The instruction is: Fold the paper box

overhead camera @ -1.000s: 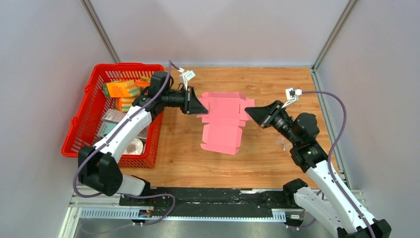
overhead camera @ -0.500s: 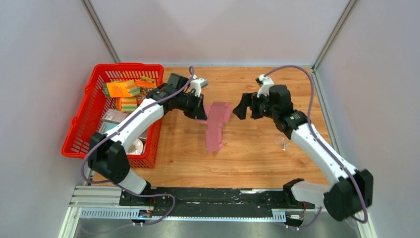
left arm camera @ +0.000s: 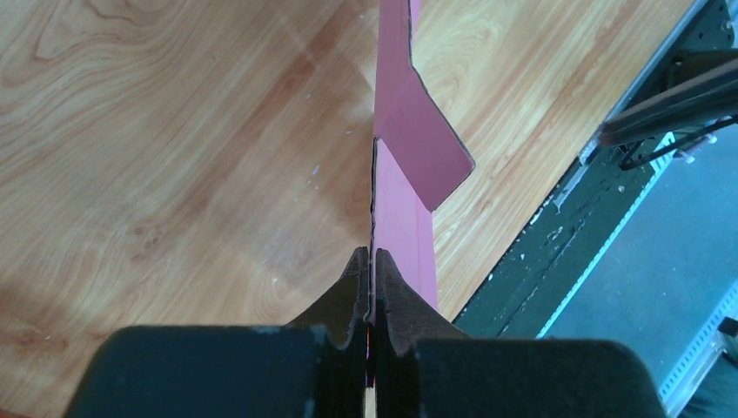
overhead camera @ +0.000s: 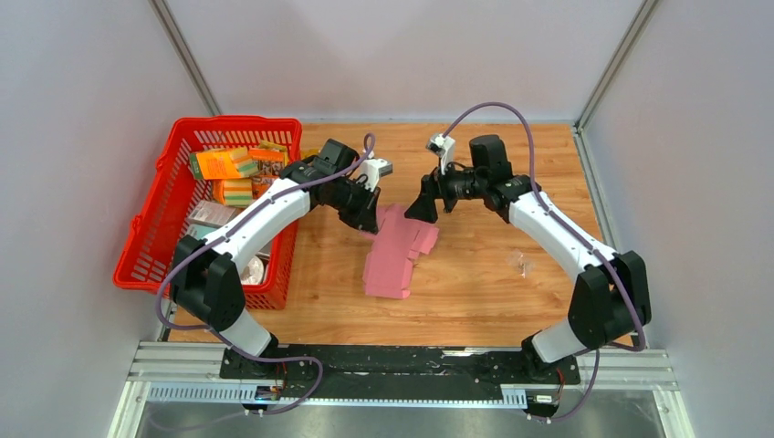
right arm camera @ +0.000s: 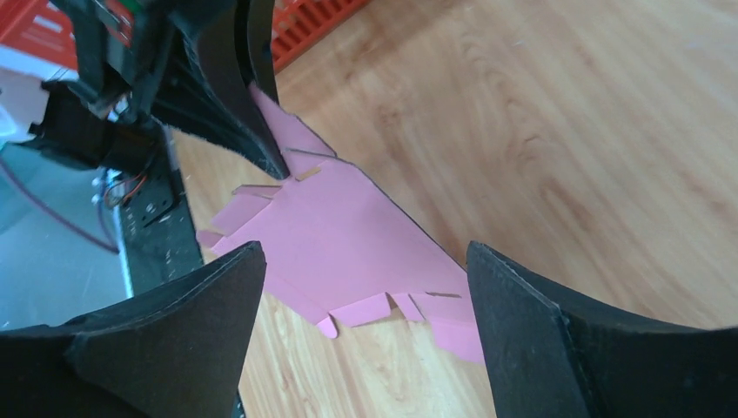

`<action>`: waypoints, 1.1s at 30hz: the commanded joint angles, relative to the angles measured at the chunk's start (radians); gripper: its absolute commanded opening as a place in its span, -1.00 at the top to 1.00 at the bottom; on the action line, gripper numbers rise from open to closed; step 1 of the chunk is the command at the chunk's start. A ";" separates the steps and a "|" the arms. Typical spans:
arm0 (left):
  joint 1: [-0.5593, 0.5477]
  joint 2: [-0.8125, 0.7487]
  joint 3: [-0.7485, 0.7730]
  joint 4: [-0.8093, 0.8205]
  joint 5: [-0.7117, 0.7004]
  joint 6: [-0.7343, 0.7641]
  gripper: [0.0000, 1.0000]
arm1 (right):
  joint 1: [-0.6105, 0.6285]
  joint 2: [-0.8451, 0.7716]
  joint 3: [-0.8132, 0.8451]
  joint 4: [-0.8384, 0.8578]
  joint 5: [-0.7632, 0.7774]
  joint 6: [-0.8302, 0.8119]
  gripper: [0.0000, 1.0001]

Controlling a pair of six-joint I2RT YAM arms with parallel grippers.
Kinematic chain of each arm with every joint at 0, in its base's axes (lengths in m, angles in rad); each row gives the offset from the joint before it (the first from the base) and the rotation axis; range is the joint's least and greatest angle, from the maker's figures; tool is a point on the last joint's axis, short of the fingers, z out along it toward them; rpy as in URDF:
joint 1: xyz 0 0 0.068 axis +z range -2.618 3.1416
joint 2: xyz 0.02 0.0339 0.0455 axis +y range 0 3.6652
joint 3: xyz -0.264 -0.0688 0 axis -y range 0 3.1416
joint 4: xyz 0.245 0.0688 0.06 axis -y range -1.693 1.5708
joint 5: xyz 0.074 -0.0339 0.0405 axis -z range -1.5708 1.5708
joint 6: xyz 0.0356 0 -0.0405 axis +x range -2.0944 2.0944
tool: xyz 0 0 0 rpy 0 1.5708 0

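Ahead of my left claw (left arm camera: 372, 261), which is clenched on its edge, the paper box (overhead camera: 397, 251) sticks out above the bench (overhead camera: 493, 274), likely held up so my right claw (overhead camera: 423, 208), spread wide and empty just beside the sheet, can catch a flap to fold.

left end effector (overhead camera: 370, 225): clamps paper box (overhead camera: 396, 260) | right end effector (overhead camera: 422, 210): beside

Red basket (overhead camera: 146, 248) of packages (overhead camera: 222, 164), wooden table (overhead camera: 497, 278)

Left arm (overhead camera: 256, 222) and right arm (overhead camera: 559, 235) white-shelled, black joints, purple cables (overhead camera: 496, 104), matte black wedge-shaped claw fingers (right arm camera: 540, 340)
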State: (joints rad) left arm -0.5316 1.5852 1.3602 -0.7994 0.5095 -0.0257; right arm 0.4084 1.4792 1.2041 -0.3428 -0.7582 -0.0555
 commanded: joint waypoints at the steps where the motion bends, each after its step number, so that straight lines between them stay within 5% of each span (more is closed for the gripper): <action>1: 0.002 -0.008 0.020 -0.007 0.096 0.067 1.00 | 0.003 0.042 -0.041 0.076 -0.184 -0.055 -0.75; 11: 0.002 -0.045 0.008 -0.001 0.191 0.096 1.00 | 0.004 0.090 -0.095 0.201 -0.309 -0.063 -0.38; 18: -0.004 -0.060 -0.006 -0.004 0.202 0.109 1.00 | 0.004 0.036 -0.155 0.251 -0.129 -0.083 -0.53; 24: -0.005 -0.063 -0.009 -0.007 0.198 0.112 1.00 | 0.004 0.035 -0.152 0.252 -0.159 -0.115 -0.52; 28: -0.007 -0.073 -0.009 -0.001 0.195 0.112 1.00 | 0.007 0.049 -0.167 0.291 -0.306 -0.090 -0.31; 33: -0.010 -0.091 -0.019 0.015 0.189 0.107 1.00 | 0.038 0.058 -0.179 0.311 -0.320 -0.087 0.18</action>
State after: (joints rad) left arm -0.5343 1.5547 1.3476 -0.8249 0.6792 0.0555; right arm 0.4217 1.5494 1.0359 -0.0948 -1.0100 -0.1291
